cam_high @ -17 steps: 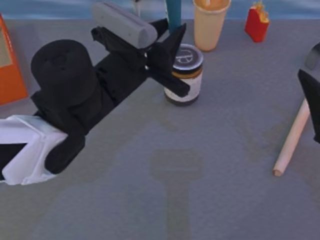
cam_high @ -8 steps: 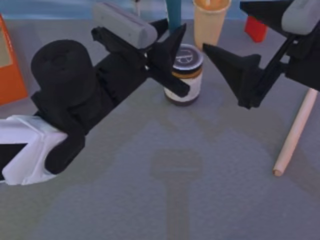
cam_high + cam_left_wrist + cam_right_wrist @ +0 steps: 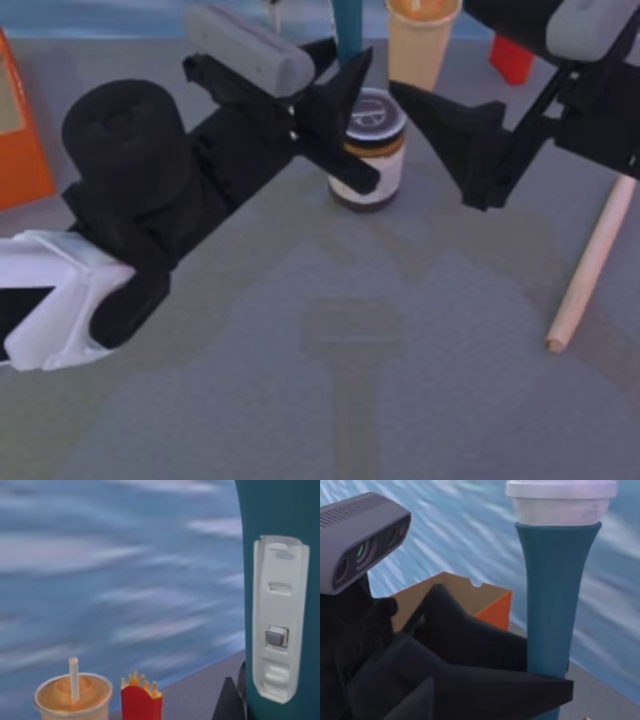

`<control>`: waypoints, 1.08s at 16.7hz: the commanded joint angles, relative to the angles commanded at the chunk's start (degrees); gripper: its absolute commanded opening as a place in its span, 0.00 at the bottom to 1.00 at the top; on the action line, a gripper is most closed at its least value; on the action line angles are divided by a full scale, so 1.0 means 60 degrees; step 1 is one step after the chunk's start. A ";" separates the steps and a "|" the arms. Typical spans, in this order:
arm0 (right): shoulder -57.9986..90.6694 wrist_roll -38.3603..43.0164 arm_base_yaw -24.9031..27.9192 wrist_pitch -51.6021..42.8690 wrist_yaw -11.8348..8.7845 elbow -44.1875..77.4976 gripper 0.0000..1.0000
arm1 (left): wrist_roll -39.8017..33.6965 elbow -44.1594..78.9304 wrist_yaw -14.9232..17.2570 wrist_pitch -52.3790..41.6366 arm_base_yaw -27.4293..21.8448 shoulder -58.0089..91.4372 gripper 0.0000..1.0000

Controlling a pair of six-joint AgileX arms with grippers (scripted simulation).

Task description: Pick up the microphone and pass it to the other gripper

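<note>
Left gripper (image 3: 335, 70): I see it clamped on the upright microphone (image 3: 347, 25), far centre.
Right gripper (image 3: 470, 100): fingers spread, just right of it.

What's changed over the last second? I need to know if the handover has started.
The right gripper has come in from the right edge of the table toward the microphone, its fingers open and not yet on it. The left gripper holds the microphone upright by the teal handle, unmoved. The jar, cup, fries box and pink rod stayed put.
</note>
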 joint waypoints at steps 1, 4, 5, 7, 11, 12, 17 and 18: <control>0.0230 0.0004 0.0101 0.0051 0.0087 0.0217 1.00 | 0.0000 0.0000 0.0000 0.0000 0.0000 0.0000 0.00; 0.1477 0.0019 0.0521 0.0279 0.0517 0.1212 1.00 | 0.0000 0.0000 0.0000 0.0000 0.0000 0.0000 0.00; 0.1970 0.0023 0.0681 0.0362 0.0688 0.1587 1.00 | 0.0000 0.0000 0.0000 0.0000 0.0000 0.0000 0.00; 0.2814 0.0032 0.0990 0.0498 0.1006 0.2251 1.00 | 0.0000 0.0000 0.0000 0.0000 0.0000 0.0000 0.00; 0.3381 0.0043 0.1243 0.0595 0.1268 0.2778 1.00 | 0.0000 0.0000 0.0000 0.0000 0.0000 0.0000 0.00; 0.3381 0.0043 0.1243 0.0595 0.1268 0.2778 1.00 | 0.0000 0.0000 0.0000 0.0000 0.0000 0.0000 0.00; 0.3381 0.0043 0.1243 0.0595 0.1268 0.2778 0.70 | 0.0000 0.0000 0.0000 0.0000 0.0000 0.0000 0.00; 0.3381 0.0043 0.1243 0.0595 0.1268 0.2778 0.62 | 0.0000 0.0000 0.0000 0.0000 0.0000 0.0000 0.00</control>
